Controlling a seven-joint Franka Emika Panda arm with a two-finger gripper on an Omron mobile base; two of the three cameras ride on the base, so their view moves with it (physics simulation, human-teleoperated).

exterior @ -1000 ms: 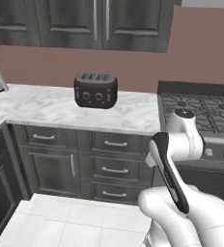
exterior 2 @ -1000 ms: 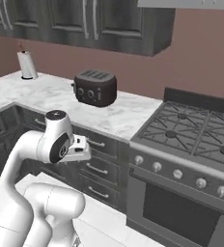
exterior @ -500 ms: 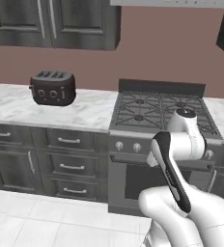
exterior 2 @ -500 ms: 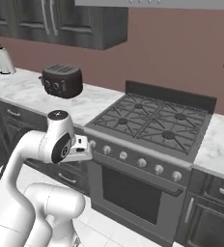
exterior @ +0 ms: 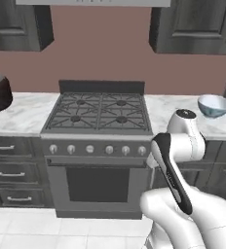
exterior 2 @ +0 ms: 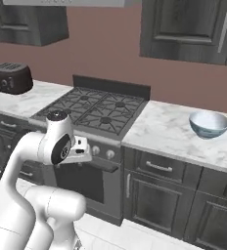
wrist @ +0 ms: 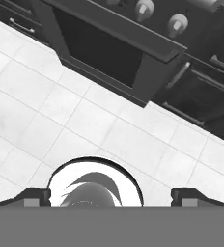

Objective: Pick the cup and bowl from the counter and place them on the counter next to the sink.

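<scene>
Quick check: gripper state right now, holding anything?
Gripper: open, jaws wide apart, holding nothing; it points down at the floor tiles in front of the oven.

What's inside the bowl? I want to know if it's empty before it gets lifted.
The bowl sits upright on the counter. Its far inner wall looks bare; the near rim hides the bottom, so empty is likely, not certain.

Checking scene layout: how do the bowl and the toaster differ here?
The bowl is pale blue-grey, round and open-topped; the toaster is dark, boxy and slotted. The bowl stands right of the stove, the toaster left of it. Both rest on the white marble counter.
</scene>
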